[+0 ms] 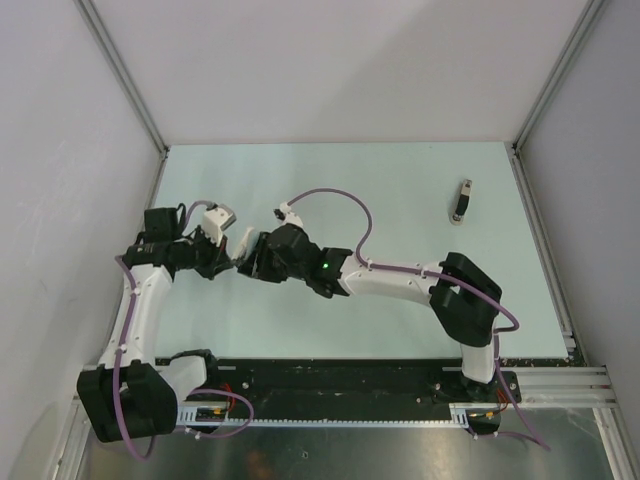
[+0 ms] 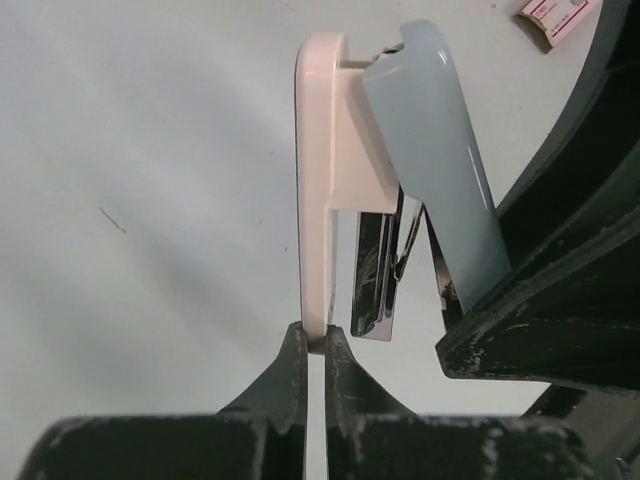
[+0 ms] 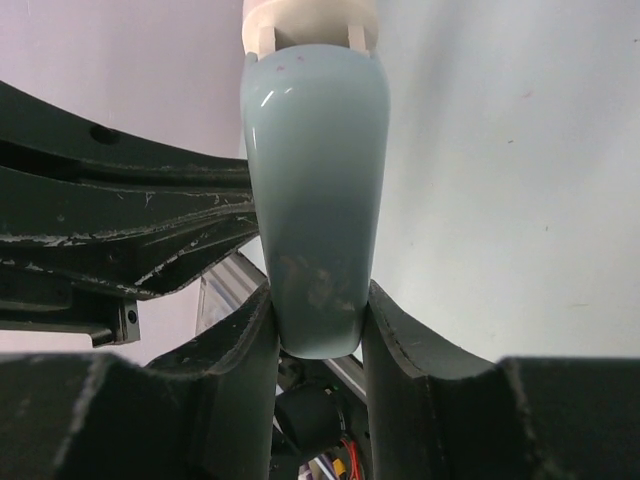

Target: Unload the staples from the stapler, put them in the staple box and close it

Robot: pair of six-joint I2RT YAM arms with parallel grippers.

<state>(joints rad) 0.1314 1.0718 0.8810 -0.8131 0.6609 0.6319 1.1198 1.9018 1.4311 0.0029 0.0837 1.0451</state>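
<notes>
The stapler [image 1: 218,220] is held off the table between both grippers, swung open. My left gripper [image 2: 314,340] is shut on the tip of its white base [image 2: 318,150]. My right gripper [image 3: 318,320] is shut on the end of its pale blue top cover [image 3: 312,180], which also shows in the left wrist view [image 2: 440,160]. The chrome magazine [image 2: 378,270] hangs between base and cover. I cannot make out any staples in it or on the table. In the top view the two grippers meet at centre left, left gripper [image 1: 222,258] and right gripper [image 1: 248,258].
A little red-and-white box [image 2: 555,18] lies on the table beyond the stapler. A small dark object [image 1: 463,198] lies at the far right of the pale table [image 1: 400,230]. Grey walls with metal rails enclose the table on three sides.
</notes>
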